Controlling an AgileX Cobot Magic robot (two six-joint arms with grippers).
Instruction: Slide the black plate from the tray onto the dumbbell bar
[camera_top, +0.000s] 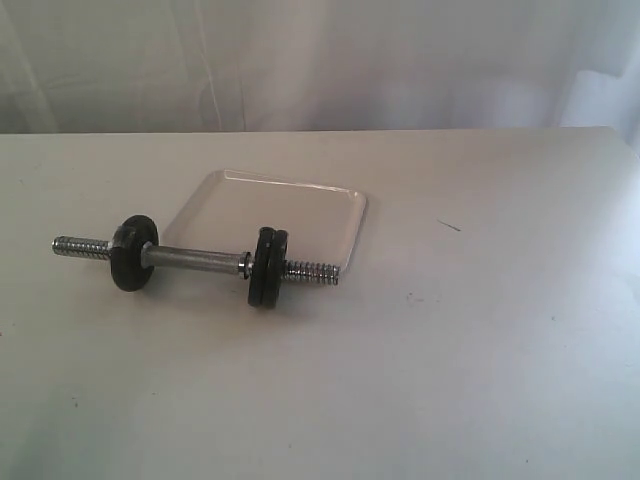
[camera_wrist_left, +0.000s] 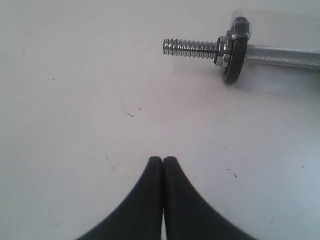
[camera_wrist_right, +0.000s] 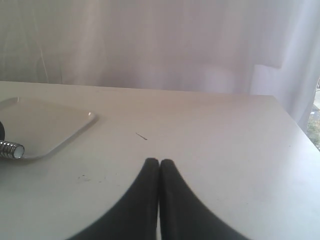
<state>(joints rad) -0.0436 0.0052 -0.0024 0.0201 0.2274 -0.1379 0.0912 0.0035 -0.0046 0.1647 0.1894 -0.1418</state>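
Observation:
The dumbbell bar (camera_top: 200, 260) lies on the white table in front of the tray (camera_top: 300, 205). A single black disc (camera_top: 132, 252) sits near its left end, and two black discs side by side (camera_top: 270, 266) near its right end. Nothing lies in the tray, and I see no loose black plate. The left wrist view shows one threaded end of the bar (camera_wrist_left: 190, 48) with a disc (camera_wrist_left: 235, 55) and collar nut; my left gripper (camera_wrist_left: 163, 159) is shut, holding nothing, some way from it. My right gripper (camera_wrist_right: 159, 161) is shut and holds nothing, with the tray (camera_wrist_right: 50, 125) and a bar tip (camera_wrist_right: 12, 149) off to one side.
A white curtain hangs behind the table's far edge. A small dark scratch (camera_top: 449, 225) marks the table right of the tray. The table's right edge (camera_wrist_right: 295, 125) shows in the right wrist view. Neither arm appears in the exterior view.

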